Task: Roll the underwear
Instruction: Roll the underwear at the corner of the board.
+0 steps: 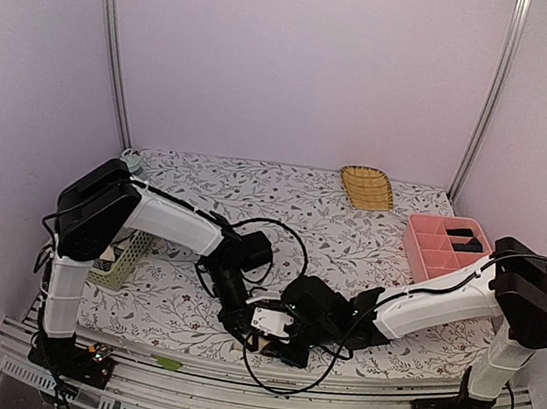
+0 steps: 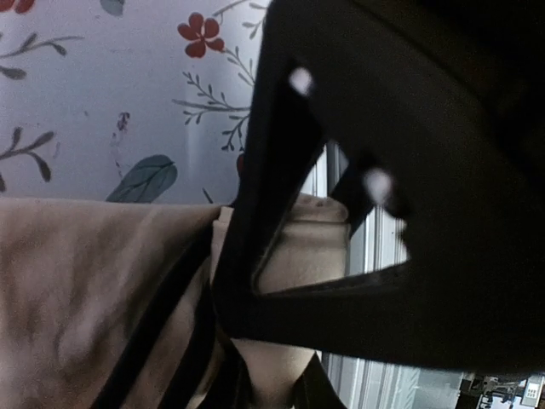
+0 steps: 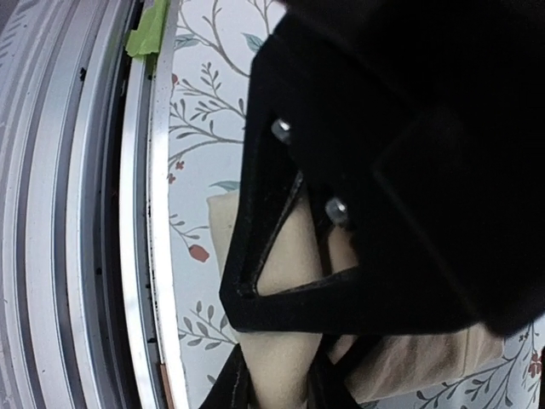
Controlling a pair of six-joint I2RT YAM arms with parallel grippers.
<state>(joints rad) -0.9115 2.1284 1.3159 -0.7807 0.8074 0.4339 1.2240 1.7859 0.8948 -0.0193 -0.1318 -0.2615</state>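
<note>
**Beige briefs beneath both claws, lower centre of the top view**

The beige underwear with black edging is laid on the floral table, just beside the near edge rail. It is almost wholly covered by the left gripper and the right gripper, which are met directly above it, so neither arm is the nearer. In the left wrist view, the cloth is spread from the fingers toward the frame's left. The left claw is nearly closed, most likely on pinched cloth; the right claw is slightly open, and whether cloth is pinched in it cannot be told.
</note>
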